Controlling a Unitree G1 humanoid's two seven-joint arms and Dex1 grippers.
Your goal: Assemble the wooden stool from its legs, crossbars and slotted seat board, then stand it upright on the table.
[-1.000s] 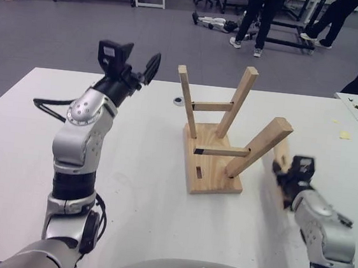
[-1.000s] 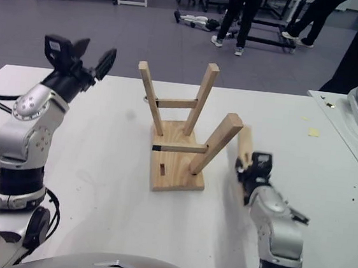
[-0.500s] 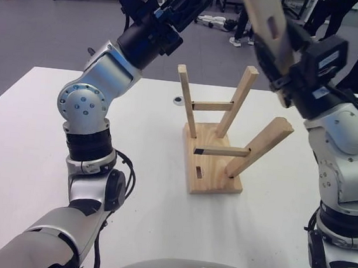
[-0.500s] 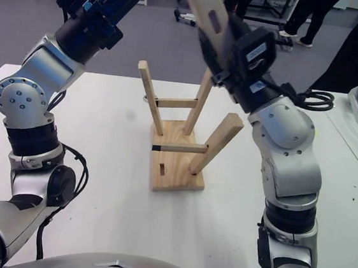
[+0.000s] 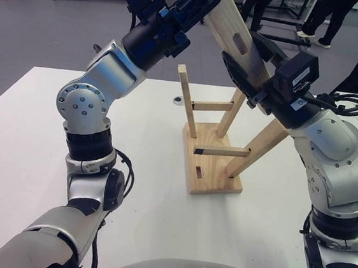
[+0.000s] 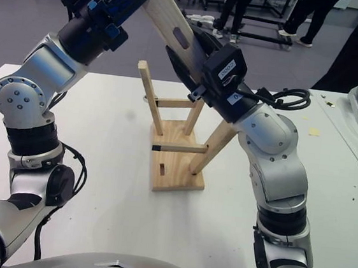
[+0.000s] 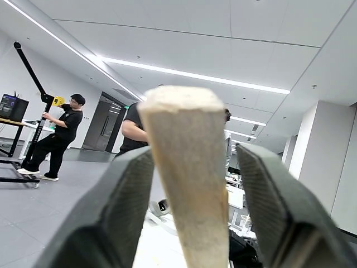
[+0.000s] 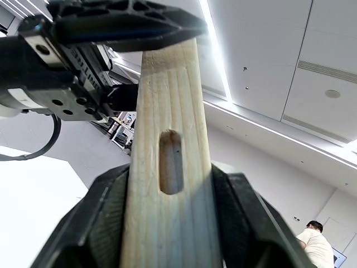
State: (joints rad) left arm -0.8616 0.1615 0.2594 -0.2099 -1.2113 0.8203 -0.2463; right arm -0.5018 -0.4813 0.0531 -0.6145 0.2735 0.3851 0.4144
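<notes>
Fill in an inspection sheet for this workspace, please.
Surface: white table.
Job's things: seat board lies flat, three legs and two crossbars fitted, pointing up; fourth leg held tilted above.
Clutter: small dark round object beyond the stool.
End effectors: right end effector shut on fourth leg by its slot; left end effector at its upper end.
Cables: black cable by right wrist; another on left arm.
Surroundings: grey floor, second table at right.

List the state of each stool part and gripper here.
loose leg: in the air over the stool, slanted
right gripper: shut on loose leg
left gripper: at the loose leg's upper end
seat board: upside down, three legs fitted
crossbars: one fitted between two legs, the other on one leg with a free end
</notes>
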